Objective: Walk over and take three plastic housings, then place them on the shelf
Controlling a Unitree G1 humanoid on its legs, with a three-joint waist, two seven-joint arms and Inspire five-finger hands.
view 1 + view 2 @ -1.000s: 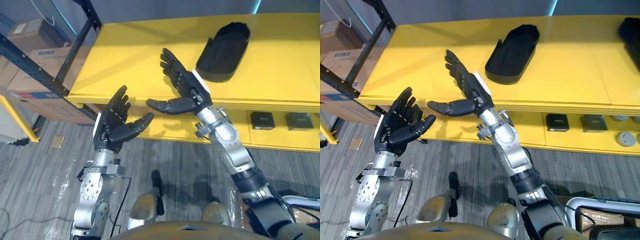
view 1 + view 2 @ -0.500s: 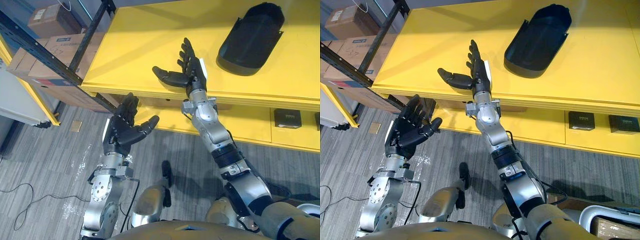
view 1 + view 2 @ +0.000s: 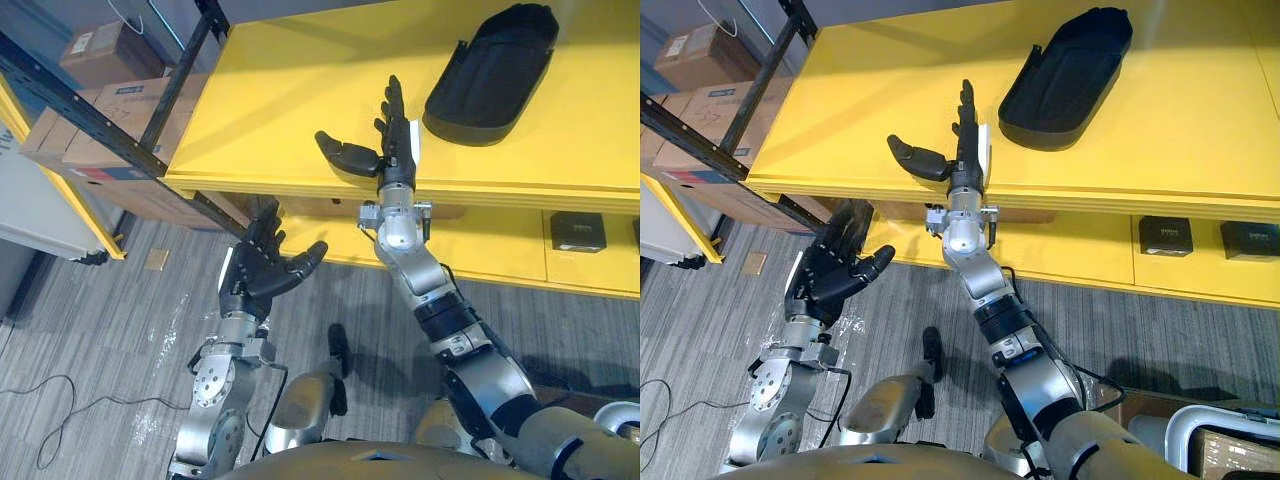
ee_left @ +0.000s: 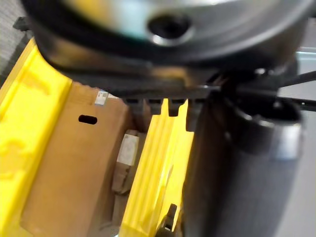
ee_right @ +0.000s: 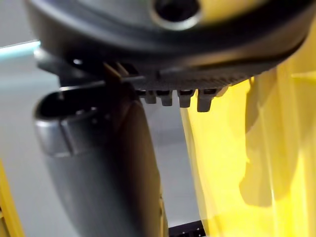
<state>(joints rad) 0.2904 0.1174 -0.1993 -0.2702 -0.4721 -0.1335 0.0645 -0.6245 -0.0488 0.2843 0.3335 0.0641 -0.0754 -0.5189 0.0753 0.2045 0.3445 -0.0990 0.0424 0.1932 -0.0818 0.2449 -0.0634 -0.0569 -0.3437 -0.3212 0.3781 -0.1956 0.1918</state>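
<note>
A black plastic housing (image 3: 492,63) lies on the yellow shelf top (image 3: 300,90), open side up, toward the far right. My right hand (image 3: 392,143) is raised over the shelf's front edge, fingers straight, thumb spread to the left, holding nothing; it is a hand's length left of and nearer than the housing (image 3: 1067,65). My left hand (image 3: 258,272) hangs lower, in front of the shelf and over the floor, with relaxed fingers and an empty palm.
Small black parts (image 3: 577,230) sit on the lower yellow shelf (image 3: 480,250) at the right. Cardboard boxes (image 3: 90,120) stand behind a dark rack post (image 3: 150,130) at the left. Grey floor (image 3: 100,340) lies below.
My right hand has reached a little further over the shelf edge toward the housing. The left hand stays low. The view has shifted slightly.
</note>
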